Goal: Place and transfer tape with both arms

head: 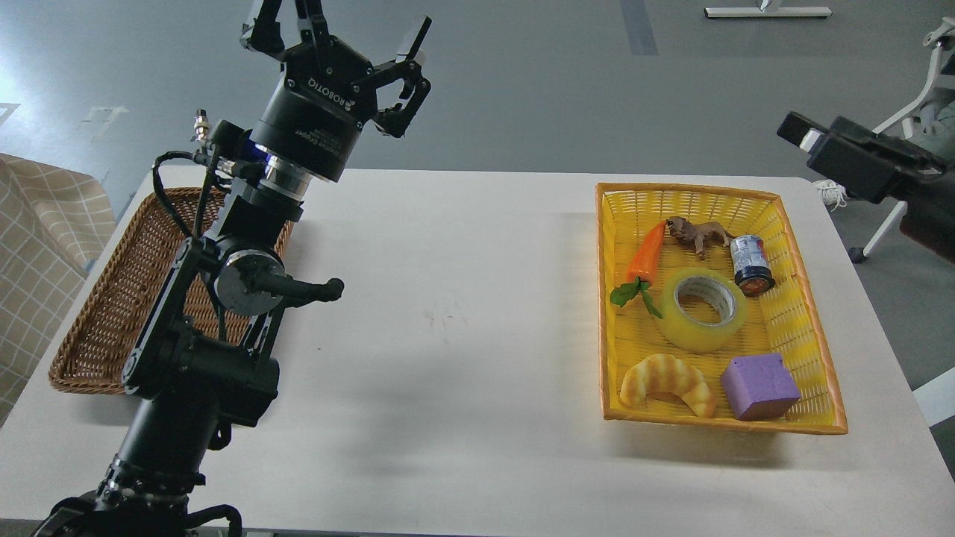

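The tape (703,309) is being kept flat in the yellow basket (806,350), well apart from both grippers. The left gripper (339,33) is being held spread above the table's far edge, "ROBOTIQ" being shown on it. The right gripper is empty; whether it is open or closed cannot be told.

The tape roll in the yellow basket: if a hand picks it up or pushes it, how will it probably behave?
The tape roll lies flat on its side, so a push would probably slide it rather than roll it. Its cardboard core looks stiff, so it should keep its shape when squeezed. The glossy outer wrap may be a little slippery, and the carrot lying close beside it could be nudged.
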`<action>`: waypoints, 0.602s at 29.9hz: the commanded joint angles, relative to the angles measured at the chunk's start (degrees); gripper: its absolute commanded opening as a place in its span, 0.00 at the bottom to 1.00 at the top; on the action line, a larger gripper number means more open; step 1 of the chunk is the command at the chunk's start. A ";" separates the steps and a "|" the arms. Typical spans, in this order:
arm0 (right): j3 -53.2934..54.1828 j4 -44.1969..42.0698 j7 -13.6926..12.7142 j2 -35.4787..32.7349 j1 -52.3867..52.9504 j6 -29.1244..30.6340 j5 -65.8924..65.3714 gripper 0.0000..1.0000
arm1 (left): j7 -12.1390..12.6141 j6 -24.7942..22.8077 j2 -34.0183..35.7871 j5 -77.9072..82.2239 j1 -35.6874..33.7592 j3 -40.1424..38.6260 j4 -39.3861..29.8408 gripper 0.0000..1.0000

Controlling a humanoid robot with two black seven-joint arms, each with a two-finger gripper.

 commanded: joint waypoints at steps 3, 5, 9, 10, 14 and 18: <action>-0.95 -0.90 -8.00 2.08 -4.18 0.45 -12.28 0.99 | 0.00 0.06 0.00 0.00 0.47 0.08 0.01 0.98; -1.48 -1.25 -10.91 3.75 -4.97 0.45 -12.99 0.99 | 0.00 0.06 0.00 0.00 0.82 0.08 0.01 0.98; -3.06 -4.14 -15.32 7.18 -5.59 1.16 -15.18 0.98 | 0.00 -0.03 0.00 0.00 1.26 0.16 0.01 0.98; -3.24 -4.76 -15.32 7.71 -5.50 1.16 -15.80 0.97 | 0.00 -0.12 0.00 0.00 1.35 0.25 0.01 0.98; -3.41 -8.54 -15.67 12.62 -4.80 1.16 -20.75 0.94 | 0.00 -0.12 0.00 0.00 1.70 0.16 0.01 0.98; -3.68 -9.43 -15.94 16.24 -4.54 1.24 -20.75 0.87 | 0.00 -0.12 0.00 0.08 2.14 0.25 0.18 0.98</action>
